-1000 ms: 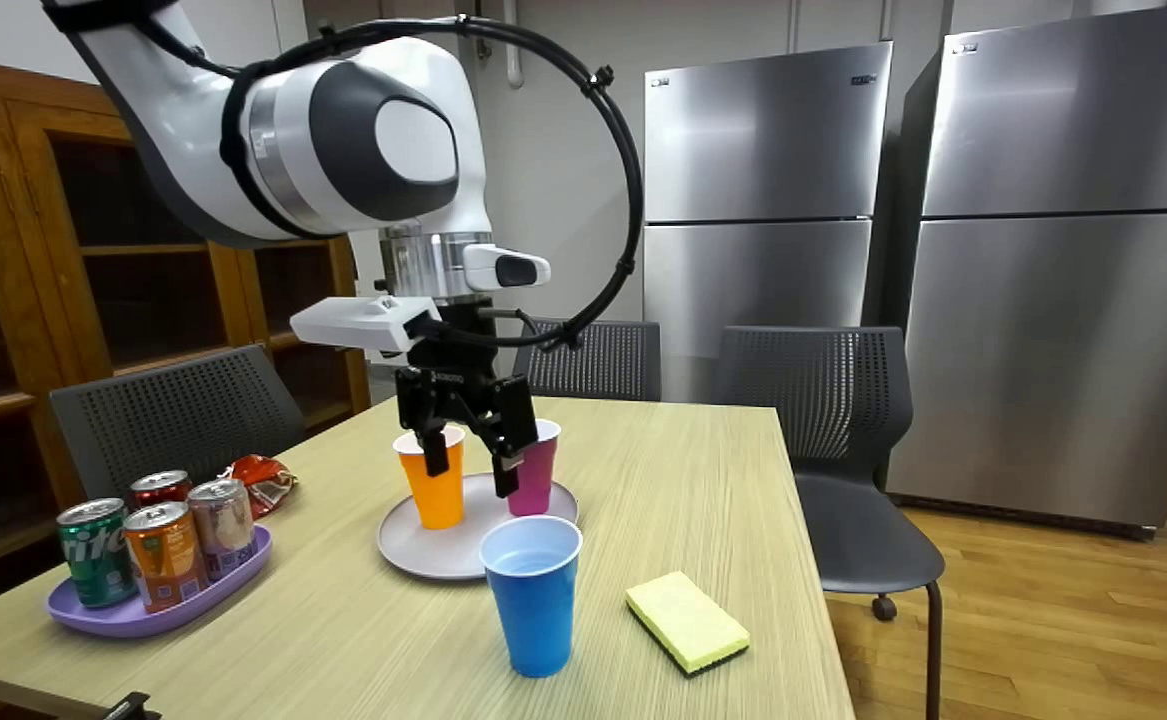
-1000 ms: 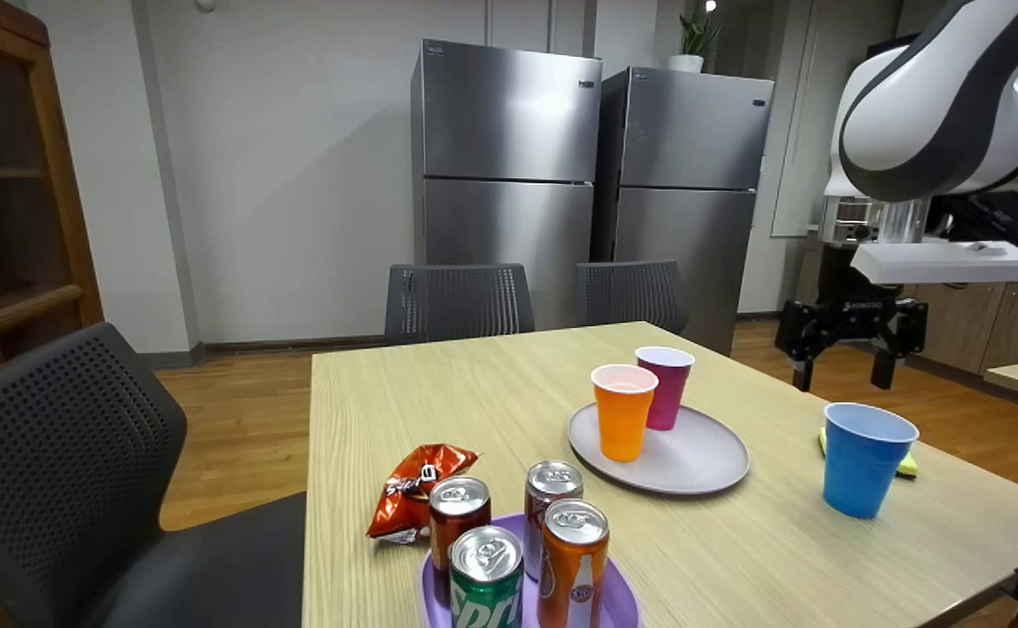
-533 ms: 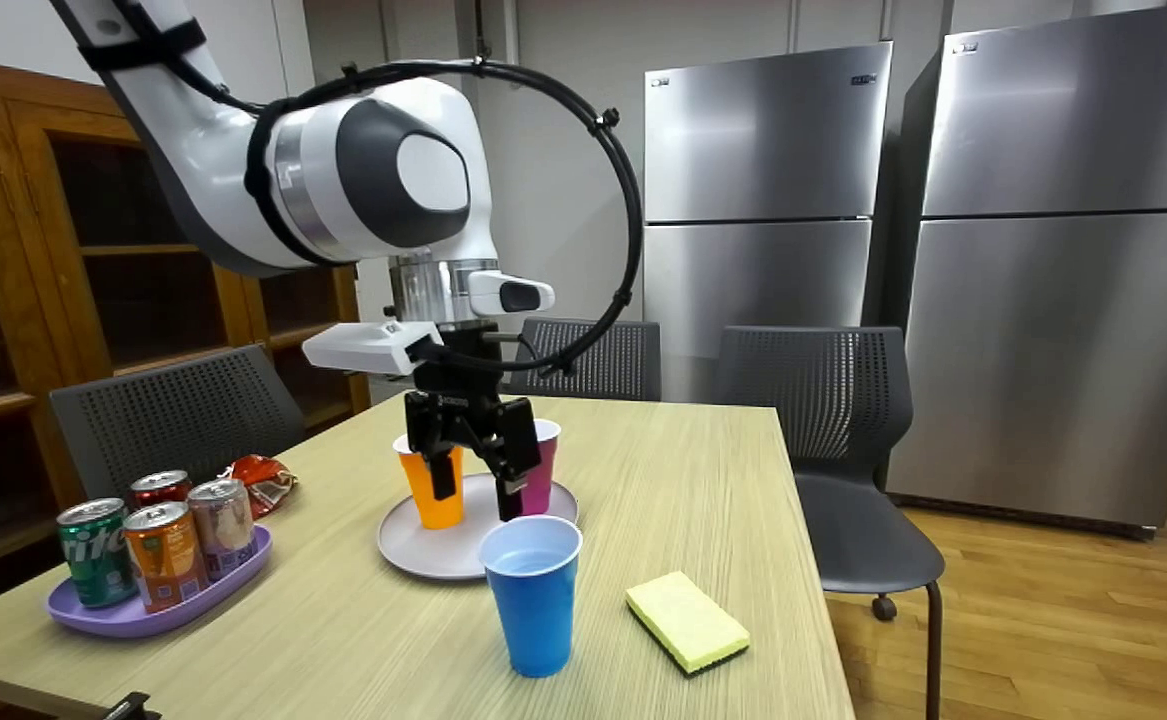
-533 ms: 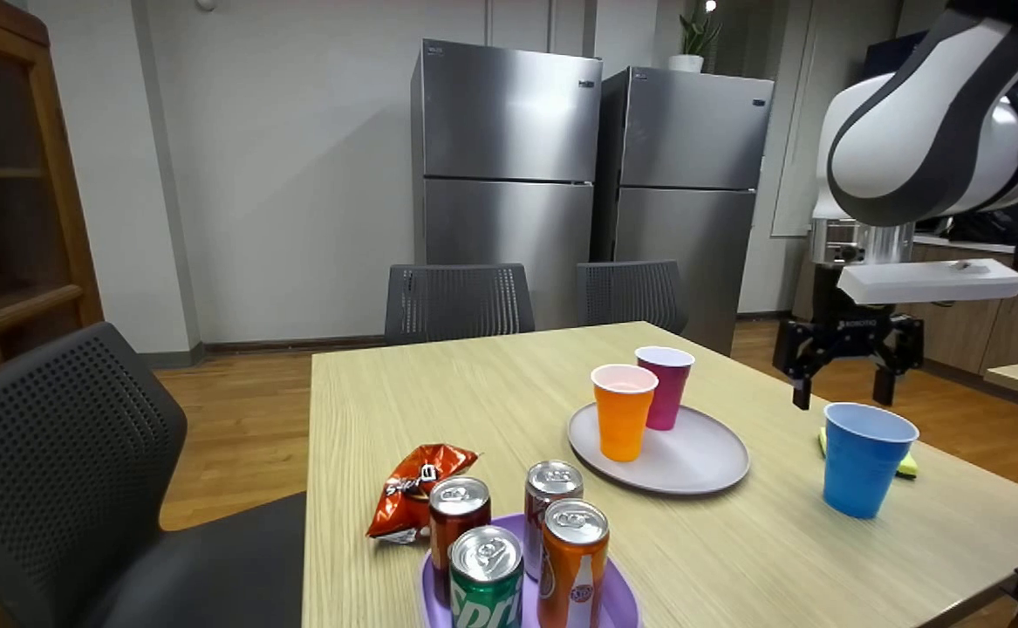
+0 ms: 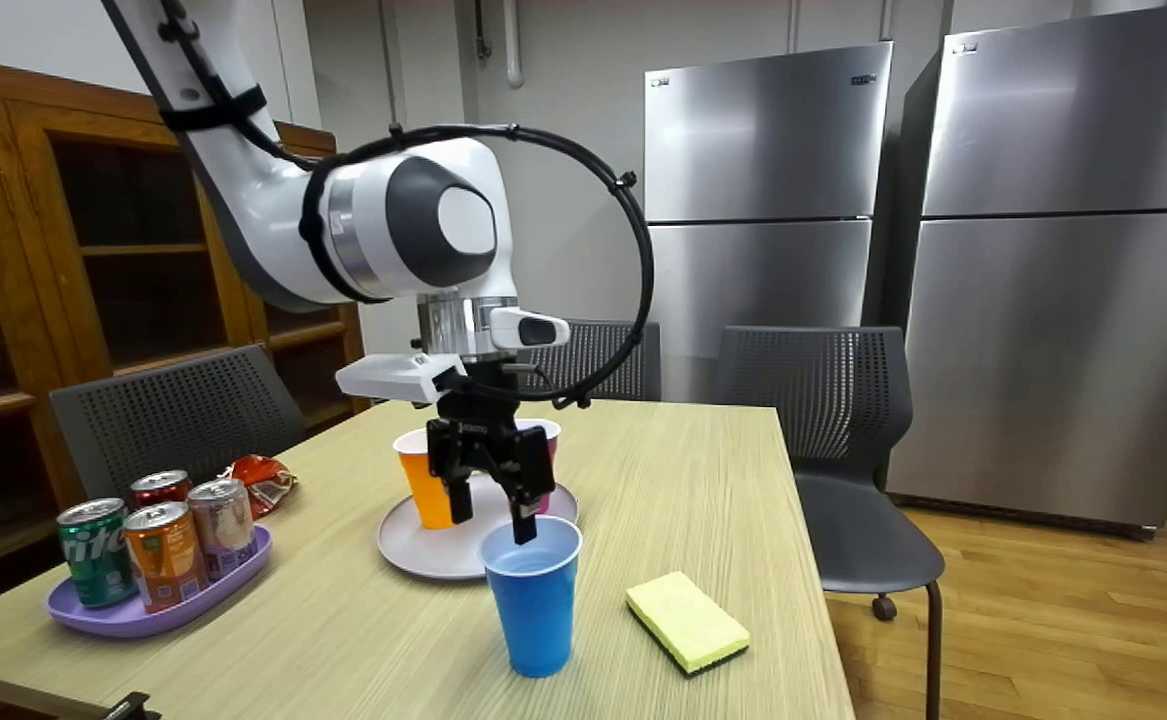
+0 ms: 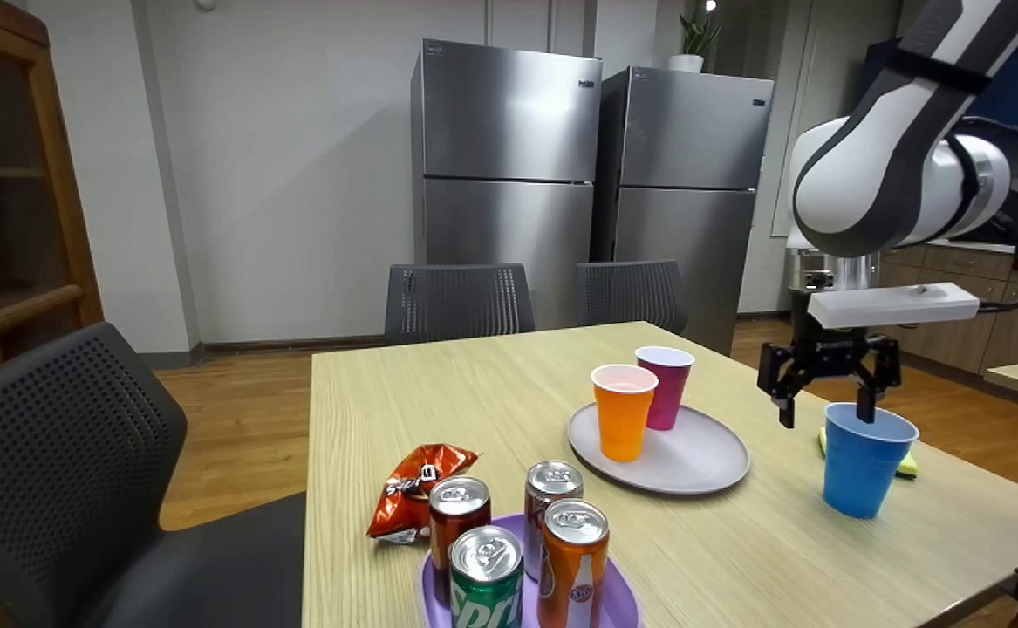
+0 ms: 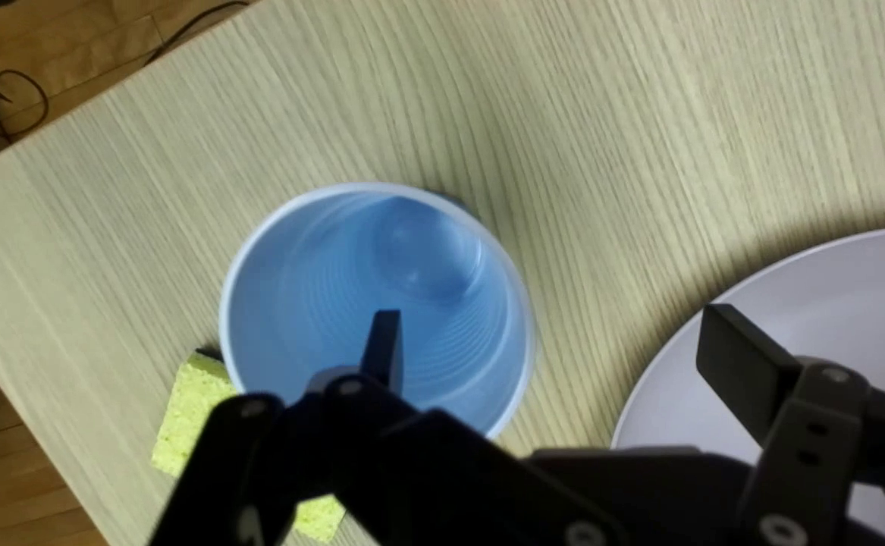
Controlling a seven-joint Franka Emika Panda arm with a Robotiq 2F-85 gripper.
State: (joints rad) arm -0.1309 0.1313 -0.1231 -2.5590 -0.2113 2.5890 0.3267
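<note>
"Any lettering close to the two slim black fingers (image 6: 865, 406)?"

"Just above them: the blocky black housing (image 6: 830, 352) carries "ROBOTIQ" in small pale capitals, slightly blurred."

"And farther off?"

"Across the pale wood-grained table (image 6: 439, 397) from the fingers, the cylindrical green metal can (image 6: 486, 602) shows "Spri" in white in an exterior view; the rest curves out of sight there."

"The cylindrical orange metal can (image 6: 571, 567) beside it?"

"A round emblem, too small to read."

"And the crumpled red bag (image 6: 413, 497), well apart from the fingers?"

"White letters, too creased to make out. Badges on the tall stainless-steel refrigerators (image 6: 509, 118) (image 6: 696, 131), well beyond the fingers, are too tiny."
</note>
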